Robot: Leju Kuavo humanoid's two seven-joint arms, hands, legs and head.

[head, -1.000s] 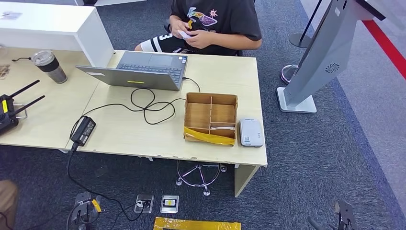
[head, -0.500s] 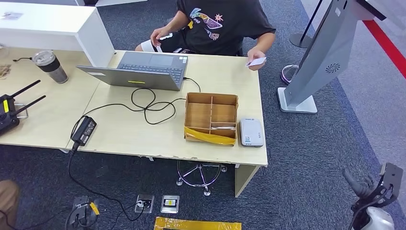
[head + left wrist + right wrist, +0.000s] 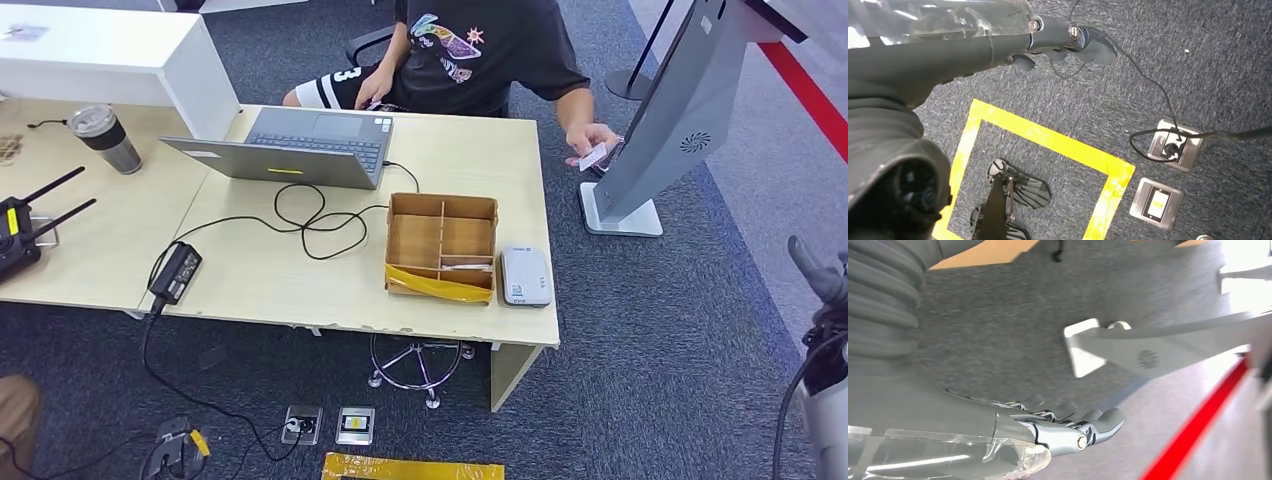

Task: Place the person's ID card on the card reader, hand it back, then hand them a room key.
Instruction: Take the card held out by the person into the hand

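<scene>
Since 0.5 s ago the person's hand [image 3: 590, 139] has carried the ID card [image 3: 594, 156] from above the counter's far right corner out past its right edge, toward the grey kiosk [image 3: 680, 110], and the right hand [image 3: 815, 272] has risen from the bottom right corner to mid-height at the right edge.

Largest to smallest: the pale wood-grain counter [image 3: 250, 270] carries an open grey laptop [image 3: 300, 145], a cardboard box [image 3: 441, 246] split into compartments with yellow tape along its near wall, and, just beside the box on its right, the flat white rounded card reader [image 3: 524, 275]. One thin card lies in the box's near right compartment.

The ID card is a small white rectangle pinched in the person's fingers, its long axis tilted, rising to the right. It is well apart from the right hand, farther away and to the left across grey carpet.

The right hand's dark fingers are loosely curled with nothing in them. The left hand [image 3: 1068, 42] hangs over the carpet, fingers loosely apart, holding nothing.
</scene>
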